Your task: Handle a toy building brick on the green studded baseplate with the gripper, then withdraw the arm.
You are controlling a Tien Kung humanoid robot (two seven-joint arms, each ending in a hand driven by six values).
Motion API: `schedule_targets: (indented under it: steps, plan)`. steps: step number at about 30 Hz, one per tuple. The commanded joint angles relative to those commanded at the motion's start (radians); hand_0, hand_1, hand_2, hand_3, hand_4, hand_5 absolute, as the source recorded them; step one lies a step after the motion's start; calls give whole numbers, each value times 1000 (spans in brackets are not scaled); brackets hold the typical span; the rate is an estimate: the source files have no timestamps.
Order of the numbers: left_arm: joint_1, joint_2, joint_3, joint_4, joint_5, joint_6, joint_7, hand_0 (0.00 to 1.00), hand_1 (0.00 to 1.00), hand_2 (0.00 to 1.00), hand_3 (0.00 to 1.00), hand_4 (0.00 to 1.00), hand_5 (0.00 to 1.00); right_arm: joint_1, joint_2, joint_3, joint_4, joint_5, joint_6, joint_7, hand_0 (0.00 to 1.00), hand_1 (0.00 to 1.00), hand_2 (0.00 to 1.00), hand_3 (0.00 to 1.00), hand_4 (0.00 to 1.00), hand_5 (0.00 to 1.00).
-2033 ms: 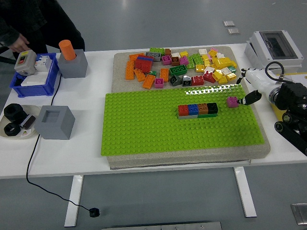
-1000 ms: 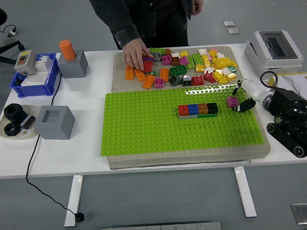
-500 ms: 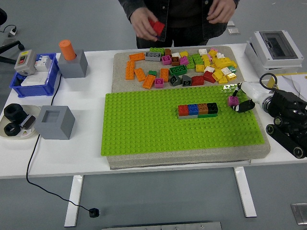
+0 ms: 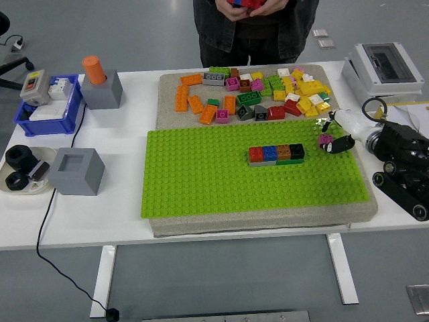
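- The green studded baseplate [image 4: 201, 174] lies on a grey pad at the table's middle, near the front edge, so bricks can be pressed onto it flat.
- A short row of red, blue, orange and black bricks [image 4: 276, 153] stands on it right of centre, apparently an assembly in progress.
- The small pink brick [image 4: 326, 140] sits near the baseplate's right edge, towards its far corner, with the right hand [image 4: 337, 136] at it; the white and black fingertips stand wide apart by it, which I judge not a grip, though actual contact is too small to confirm.
- Whether the pink brick is seated on the studs or only resting on them cannot be told.
- Loose bricks [image 4: 255, 94] are heaped on the pad's far edge as a supply.
- A person [image 4: 255, 20] stands at the table's far edge, cut off by the frame's top, both hands holding something red.
- The left hand is out of sight.
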Motion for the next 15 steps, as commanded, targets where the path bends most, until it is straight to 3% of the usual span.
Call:
schedule_targets:
  steps: [6, 7, 12, 13, 15]
  plan:
    - [-1, -1, 0, 0, 0, 1, -1, 648, 648, 646, 679, 630, 276, -2, 0, 2, 3, -11, 3, -4, 923, 951, 926, 582, 704, 257]
    - [-1, -1, 0, 0, 1, 1, -1, 648, 648, 646, 678, 628, 276, -3, 0, 2, 2, -11, 4, -4, 925, 955, 934, 625, 746, 232]
    - [0, -1, 2, 0, 0, 1, -1, 648, 648, 646, 678, 628, 276, -5, -3, 2, -1, -6, 4, -4, 925, 955, 934, 625, 746, 232]
    - [0, -1, 2, 0, 0, 1, -1, 648, 648, 646, 679, 629, 275, -5, -3, 3, -1, -4, 4, -4, 927, 957, 940, 663, 855, 254]
    - [0, -1, 2, 0, 2, 1, -1, 648, 648, 646, 679, 629, 275, -6, -3, 3, -2, -2, 4, -4, 927, 957, 940, 663, 855, 254]
